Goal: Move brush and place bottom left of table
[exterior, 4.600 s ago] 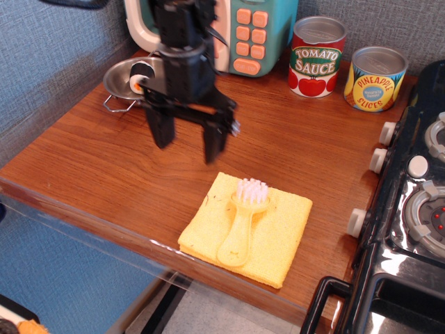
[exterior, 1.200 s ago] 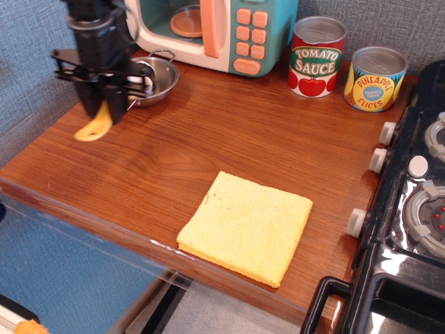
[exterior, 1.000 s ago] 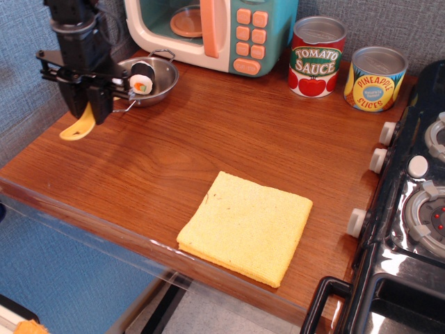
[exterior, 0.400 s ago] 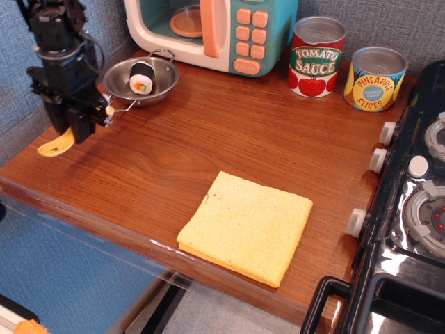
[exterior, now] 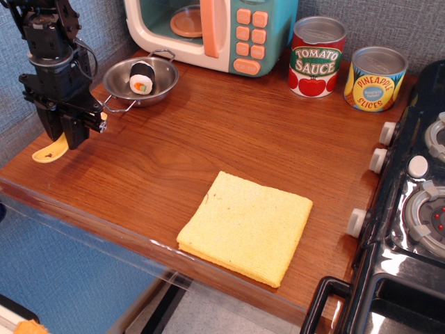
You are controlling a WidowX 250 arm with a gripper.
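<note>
My black gripper (exterior: 61, 136) hangs over the near-left corner of the reddish-brown wooden table (exterior: 229, 132), shut on the pale-yellow brush (exterior: 49, 152). Only the brush's rounded handle end shows, sticking out down and to the left below the fingers. Its bristles are hidden behind the gripper. The handle tip is at or just above the tabletop; I cannot tell if it touches.
A square yellow cloth (exterior: 246, 227) lies at the front middle. A small metal pan (exterior: 139, 80) with a sushi piece stands right of the gripper. A toy microwave (exterior: 212, 31), a tomato sauce can (exterior: 316, 56) and a pineapple can (exterior: 375, 78) line the back. A black toy stove (exterior: 407, 209) is at the right.
The gripper took the brush off the yellow cloth and carried it left. In the last second it has moved further left and down toward the near-left corner.
</note>
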